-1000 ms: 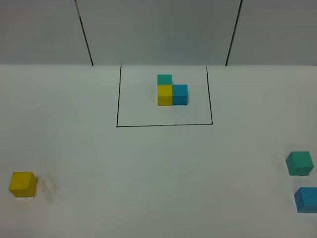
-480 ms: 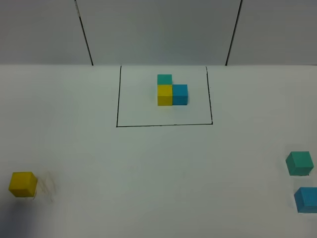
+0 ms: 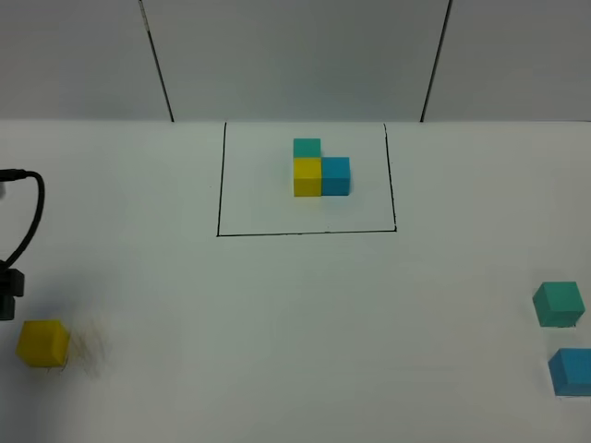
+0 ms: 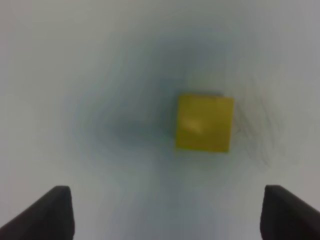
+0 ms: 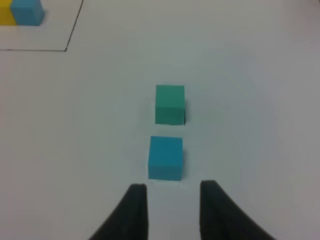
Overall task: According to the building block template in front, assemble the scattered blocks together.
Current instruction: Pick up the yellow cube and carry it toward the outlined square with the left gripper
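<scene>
1. Now we are reading this as the very opening of the job, with the first pick being lined up. None of the scattered blocks is joined to another yet.
2. We are seeing the left gripper (image 4: 170, 215) hanging above the yellow block (image 4: 204, 123). Its fingers are spread wide and holding nothing. The block is lying ahead of the fingertips and off toward one finger, not centred between them.
3. We are judging that the next move calls for centring the left gripper over the yellow block (image 3: 42, 342), lowering so the fingers straddle it, and then closing.
4. We are noting the right gripper (image 5: 172, 192) with its fingers parted moderately and empty. It is sitting just short of the blue block (image 5: 165, 157), with the teal-green block (image 5: 170, 103) just beyond that.
5. We are placing things on the table (image 3: 277, 323):
   - The yellow block is lying at the near left.
   - The teal-green block (image 3: 558, 305) and blue block (image 3: 572, 371) are lying close together at the near right, not touching, and well apart from the yellow one.
   - The building block template (image 3: 320, 168) is sitting at the far middle inside its black rectangle (image 3: 305, 233).
6. We are counting:
   - three loose cubes, one of each colour;
   - three joined cubes in the template, teal-green behind yellow and blue beside yellow;
   - one drawn rectangle;
   - two grippers, both empty.
7. We are seeing only a dark cable (image 3: 35, 208) and a bit of the left arm in the high view. The right arm is not showing there.
</scene>
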Robot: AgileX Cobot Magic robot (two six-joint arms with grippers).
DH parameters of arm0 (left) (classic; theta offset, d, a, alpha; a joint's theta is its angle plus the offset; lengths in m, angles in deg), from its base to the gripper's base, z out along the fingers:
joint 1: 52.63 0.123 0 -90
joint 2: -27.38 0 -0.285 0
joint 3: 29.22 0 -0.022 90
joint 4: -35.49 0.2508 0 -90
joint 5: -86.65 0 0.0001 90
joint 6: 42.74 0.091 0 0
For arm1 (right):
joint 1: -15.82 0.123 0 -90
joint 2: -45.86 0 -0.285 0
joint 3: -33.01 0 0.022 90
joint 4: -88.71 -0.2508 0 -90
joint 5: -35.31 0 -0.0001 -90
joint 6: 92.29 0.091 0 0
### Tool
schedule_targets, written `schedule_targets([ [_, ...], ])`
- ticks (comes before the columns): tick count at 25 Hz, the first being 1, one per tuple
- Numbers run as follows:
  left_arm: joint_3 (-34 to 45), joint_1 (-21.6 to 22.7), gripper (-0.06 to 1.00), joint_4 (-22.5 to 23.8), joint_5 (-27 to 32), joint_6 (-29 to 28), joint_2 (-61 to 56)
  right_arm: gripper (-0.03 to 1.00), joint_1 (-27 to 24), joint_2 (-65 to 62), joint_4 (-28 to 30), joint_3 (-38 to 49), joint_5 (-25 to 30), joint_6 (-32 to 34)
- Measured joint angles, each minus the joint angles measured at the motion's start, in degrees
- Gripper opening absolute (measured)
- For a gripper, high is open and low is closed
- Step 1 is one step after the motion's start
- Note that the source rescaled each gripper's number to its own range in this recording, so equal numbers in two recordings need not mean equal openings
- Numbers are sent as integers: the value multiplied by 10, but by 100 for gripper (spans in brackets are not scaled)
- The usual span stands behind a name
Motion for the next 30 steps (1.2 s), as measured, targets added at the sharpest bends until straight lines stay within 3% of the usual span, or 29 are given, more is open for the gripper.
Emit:
schedule_targets([
  [8, 0, 0, 66, -47, -59, 38, 98, 0, 0, 0, 0, 0, 0, 0],
  [22, 28, 0, 66, -63, -157, 43, 178, 0, 0, 0, 0, 0, 0, 0],
  [30, 29, 0, 66, -65, -172, 44, 239, 0, 0, 0, 0, 0, 0, 0],
])
